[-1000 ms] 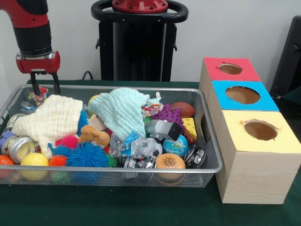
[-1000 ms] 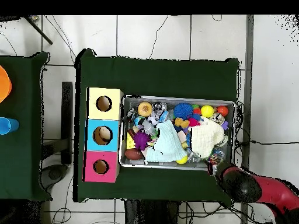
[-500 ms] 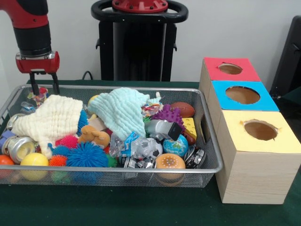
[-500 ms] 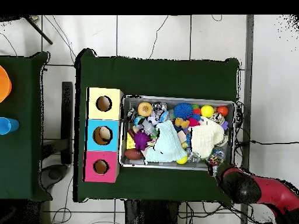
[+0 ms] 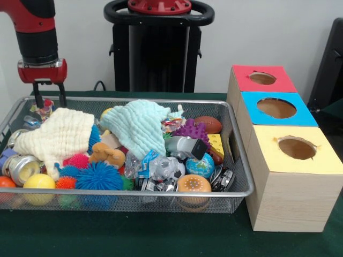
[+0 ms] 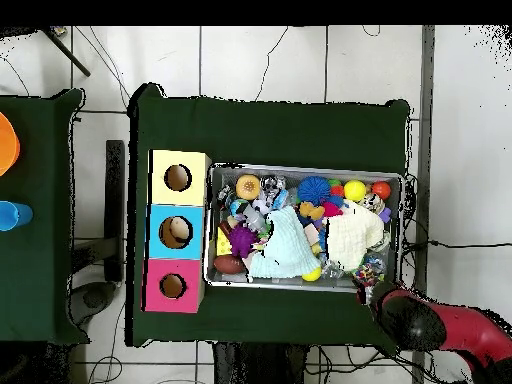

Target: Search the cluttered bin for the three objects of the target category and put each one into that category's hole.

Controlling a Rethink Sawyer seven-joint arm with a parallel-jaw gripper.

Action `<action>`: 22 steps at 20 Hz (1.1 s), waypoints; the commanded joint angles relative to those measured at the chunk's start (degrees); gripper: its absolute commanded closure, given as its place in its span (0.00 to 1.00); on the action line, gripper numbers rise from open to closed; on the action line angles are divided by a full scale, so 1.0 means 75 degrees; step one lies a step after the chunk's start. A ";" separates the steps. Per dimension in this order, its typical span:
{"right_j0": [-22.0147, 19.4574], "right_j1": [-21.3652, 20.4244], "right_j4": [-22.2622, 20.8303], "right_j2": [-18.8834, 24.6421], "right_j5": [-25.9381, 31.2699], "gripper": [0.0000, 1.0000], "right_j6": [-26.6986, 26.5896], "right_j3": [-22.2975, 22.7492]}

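Observation:
The wire mesh bin (image 5: 161, 193) is full of toys; it also shows in the overhead view (image 6: 300, 168). My gripper (image 5: 50, 100) hangs open over the bin's far left corner, its fingertips (image 5: 63, 100) at rim height. A confetti patchwork piece (image 5: 44, 107) lies right below, between the fingers; in the overhead view it (image 6: 372, 267) lies beside my arm. A second confetti piece (image 5: 171, 125) peeks out behind the mint cloth (image 5: 140, 126). The hole (image 5: 296, 148) in the yellow-topped box is empty and shows from above too (image 6: 178, 178).
A cream cloth (image 5: 56, 136) covers the bin's left part. Spiky balls (image 5: 98, 176), a yellow ball (image 5: 38, 182), a purple spiky toy (image 5: 191, 130), a small football (image 5: 210, 124) and cans fill the bin. Blue-topped (image 5: 276, 108) and red-topped (image 5: 262, 78) boxes stand behind the yellow one.
My gripper has drifted very slightly to the left in the front view. It stays open and nothing in the bin has moved.

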 commanded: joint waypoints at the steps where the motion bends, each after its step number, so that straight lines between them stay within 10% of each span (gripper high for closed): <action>1: -0.0008 -0.0110 -0.0519 -0.0088 0.0325 0.00 -0.1003 -0.0390; 18: -0.0170 -0.0119 -0.0646 0.0141 0.0128 0.00 -0.1280 -0.0354; 19: -0.0192 -0.0135 -0.0706 0.0179 0.0036 1.00 -0.1317 -0.0331; 22: -0.0138 -0.0156 -0.0754 0.0238 -0.0027 1.00 -0.1336 -0.0362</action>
